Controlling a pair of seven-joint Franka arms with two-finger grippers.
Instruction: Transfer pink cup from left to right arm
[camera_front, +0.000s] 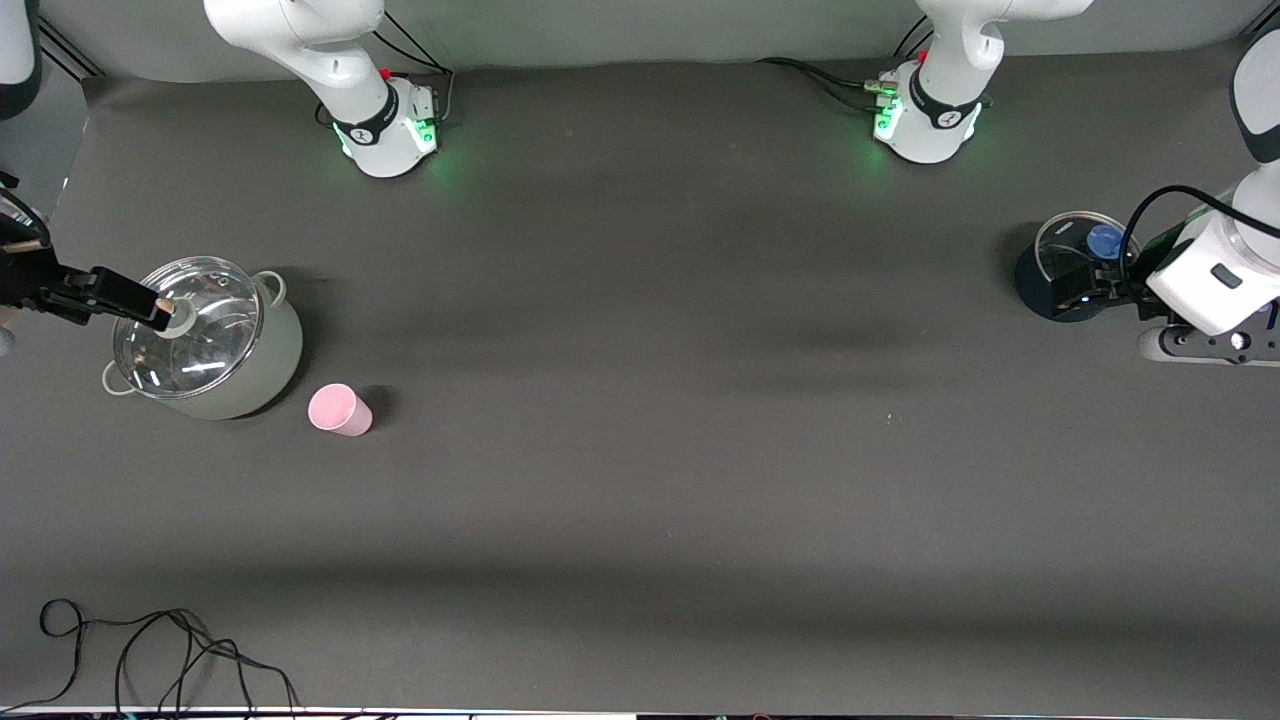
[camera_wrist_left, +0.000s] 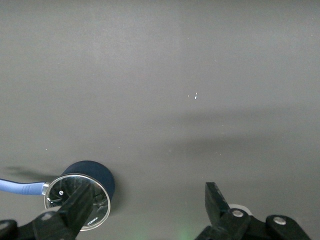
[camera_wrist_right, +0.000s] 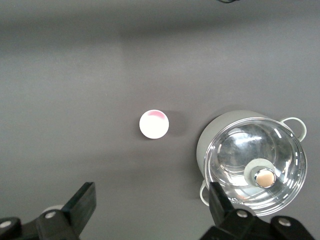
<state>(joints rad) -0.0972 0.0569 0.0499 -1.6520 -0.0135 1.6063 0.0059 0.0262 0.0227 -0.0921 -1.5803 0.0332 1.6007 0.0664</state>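
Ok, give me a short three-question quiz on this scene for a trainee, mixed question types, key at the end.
1. True or false: the pink cup is held by the left gripper.
2. The cup stands beside: A) the pale pot with a glass lid B) the dark blue saucepan C) the loose black cable
3. Fill in: the right gripper is over the pale pot's ____.

Key: 1 false, it stands on the table, both grippers open; 2 A; 3 lid.
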